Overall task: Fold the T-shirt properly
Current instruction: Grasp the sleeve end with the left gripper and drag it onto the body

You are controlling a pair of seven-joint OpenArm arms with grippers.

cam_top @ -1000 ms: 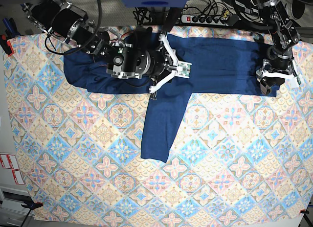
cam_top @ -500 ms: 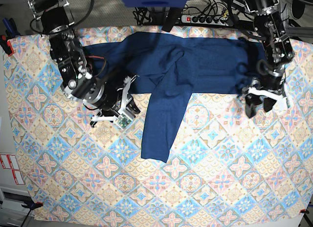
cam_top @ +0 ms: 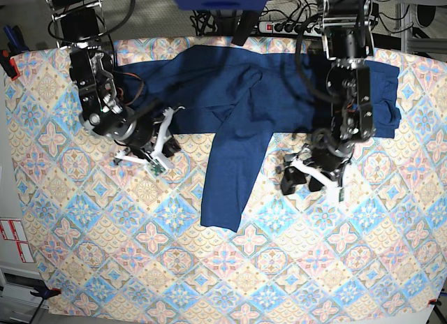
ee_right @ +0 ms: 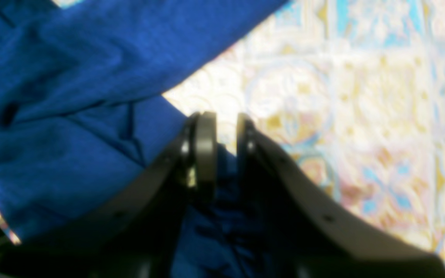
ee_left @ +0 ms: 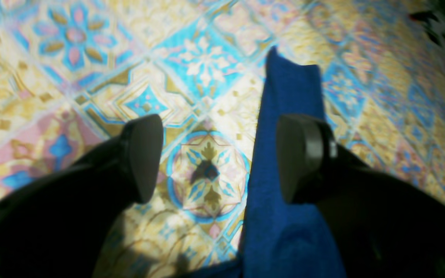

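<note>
Two arms reach over the surface, which is covered by a pastel patterned tablecloth. The T-shirt lies across the far part of the cloth, its dark navy body stretching left to right, with one sleeve running from the middle toward the near side.

On the left of the base view, the right gripper sits at the near edge of the shirt's left portion. Its wrist view shows the fingers drawn nearly together with blue fabric beneath them, so it looks empty above the T-shirt's edge, though the picture is blurred.

On the right, the left gripper hovers over the tablecloth just near of the shirt's body, right of the sleeve. Its fingers stand well apart; the sleeve shows past the right-hand finger, and nothing is held.
</note>
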